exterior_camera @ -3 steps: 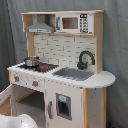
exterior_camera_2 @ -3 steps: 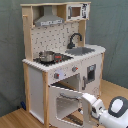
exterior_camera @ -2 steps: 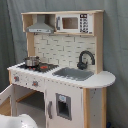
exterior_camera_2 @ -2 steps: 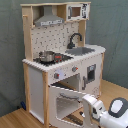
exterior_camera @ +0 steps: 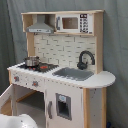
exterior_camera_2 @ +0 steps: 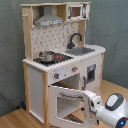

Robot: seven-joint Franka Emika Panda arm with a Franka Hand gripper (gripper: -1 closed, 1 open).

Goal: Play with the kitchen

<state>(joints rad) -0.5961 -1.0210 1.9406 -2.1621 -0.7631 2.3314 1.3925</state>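
The kitchen [exterior_camera: 102, 80] is a tall white and light-wood toy, also seen from its other side in the second exterior view [exterior_camera_2: 35, 82]. A small metal pot [exterior_camera: 31, 61] stands on the black-and-red stovetop [exterior_camera_2: 59, 58], next to the grey sink [exterior_camera: 74, 73] and black faucet [exterior_camera: 85, 59]. The oven door [exterior_camera_2: 65, 90] is swung open toward the front. My gripper [exterior_camera_2: 89, 99] is at the free right edge of that door. The white arm [exterior_camera_2: 114, 107] fills the second exterior view's lower right. Only a white part of the arm [exterior_camera: 15, 122] shows in the first exterior view.
A grey curtain [exterior_camera: 117, 45] hangs behind the toy, which stands on a wooden floor [exterior_camera_2: 10, 119]. Beside the oven is a shut cabinet door [exterior_camera: 62, 106]. The grey hood [exterior_camera: 40, 27] and a toy microwave [exterior_camera: 75, 22] sit at the top.
My arm has shifted a little toward the second exterior view's right, staying at the open oven door's edge. The kitchen and the pot have not moved.
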